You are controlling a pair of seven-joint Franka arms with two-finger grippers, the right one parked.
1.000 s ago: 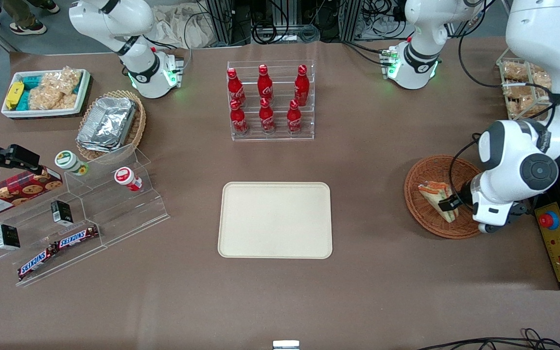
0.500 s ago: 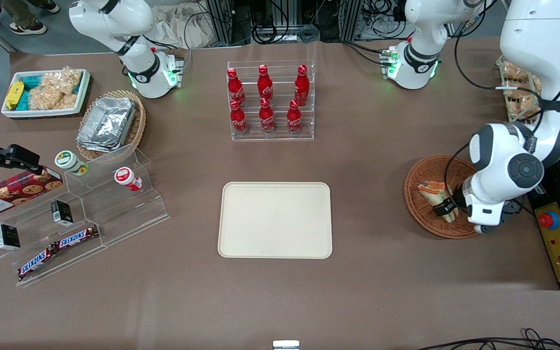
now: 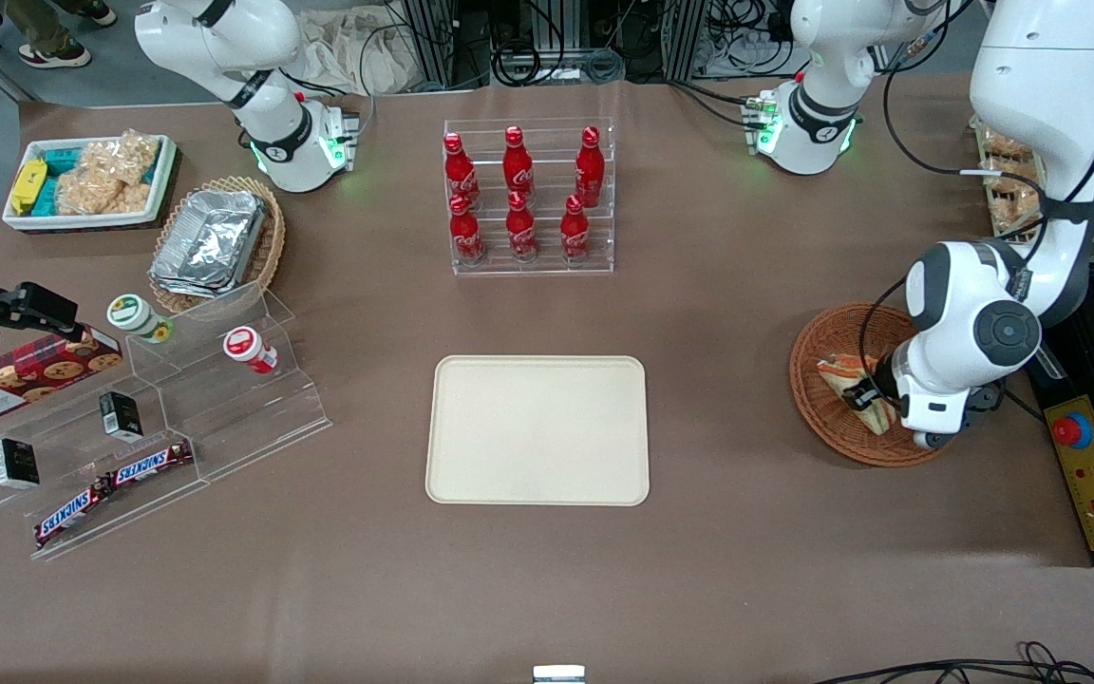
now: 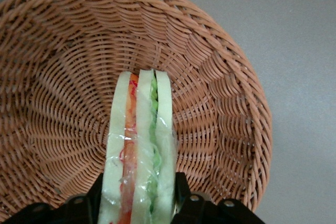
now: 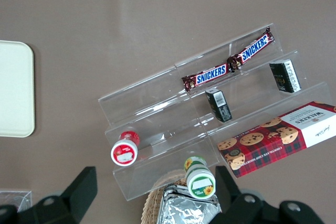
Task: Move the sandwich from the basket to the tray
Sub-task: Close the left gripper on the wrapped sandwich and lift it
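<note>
Wicker basket under my gripper — it has shifted trayward and clamps the sandwich, ready to lift.

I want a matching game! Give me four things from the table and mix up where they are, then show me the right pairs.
Things:
1. sandwich
2. tray
3. cola bottles
4. Snickers bars

Places:
A. on a clear stepped shelf toward the parked arm's end
B. in the basket, between the fingers of the gripper
C. bare, in the middle of the table
D. in a clear rack, farther from the front camera than the tray

Pairs: 1-B, 2-C, 3-D, 4-A
</note>
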